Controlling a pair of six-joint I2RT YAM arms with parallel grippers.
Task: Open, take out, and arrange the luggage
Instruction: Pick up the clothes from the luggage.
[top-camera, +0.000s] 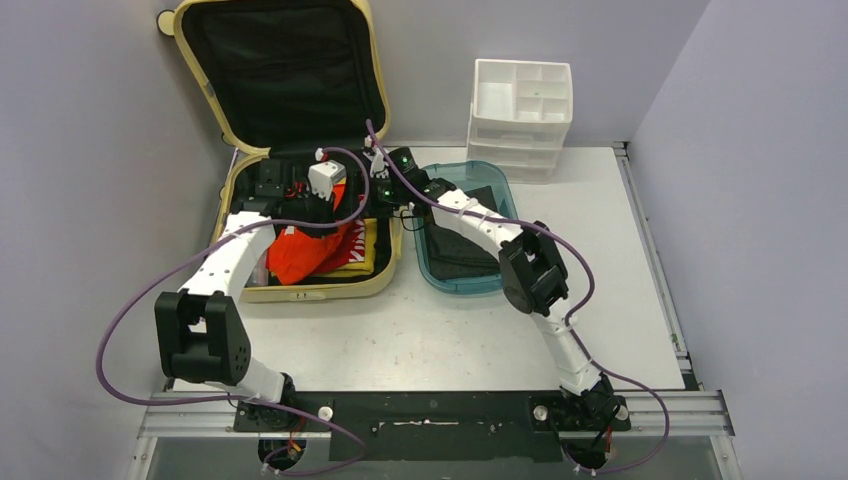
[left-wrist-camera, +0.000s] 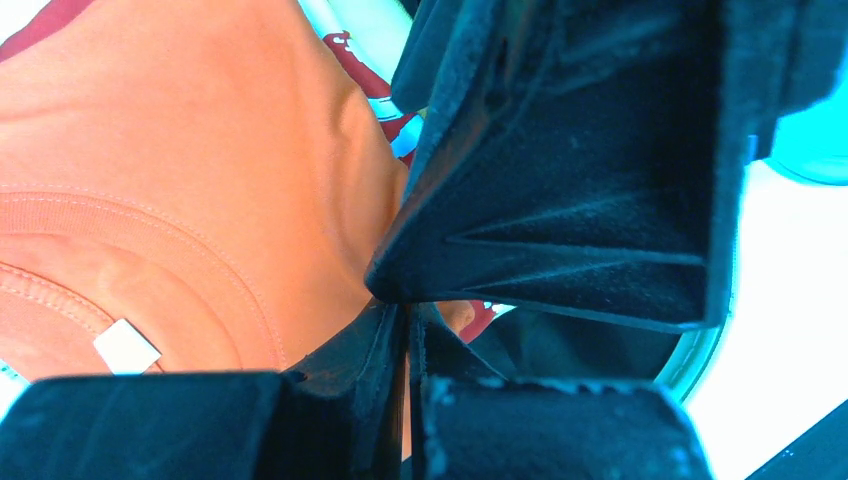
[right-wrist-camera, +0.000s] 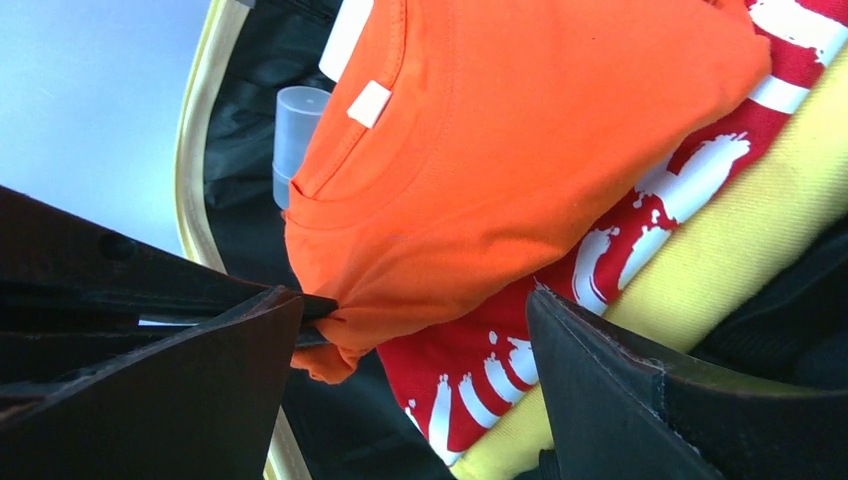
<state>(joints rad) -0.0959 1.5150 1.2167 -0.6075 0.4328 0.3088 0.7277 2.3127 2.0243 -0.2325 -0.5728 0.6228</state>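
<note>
The luggage (top-camera: 300, 291) is a pale-yellow suitcase lying open at the back left, its black-lined lid (top-camera: 280, 70) leaning on the wall. Inside lies an orange shirt (top-camera: 298, 254) (right-wrist-camera: 500, 130) on a red printed shirt (right-wrist-camera: 480, 380) and a yellow cloth (right-wrist-camera: 740, 230). My left gripper (top-camera: 330, 210) (left-wrist-camera: 410, 340) is shut on a bunched edge of the orange shirt (left-wrist-camera: 180, 150). The right wrist view shows its black fingertip (right-wrist-camera: 312, 305) pinching that edge. My right gripper (top-camera: 378, 195) (right-wrist-camera: 415, 370) hovers open over the clothes by the case's right rim, holding nothing.
A teal tray (top-camera: 500, 185) holding a dark cloth (top-camera: 460, 250) stands right of the case, under my right arm. A white drawer organizer (top-camera: 520, 110) sits at the back. A clear-capped bottle (right-wrist-camera: 300, 105) lies in the case beside the shirts.
</note>
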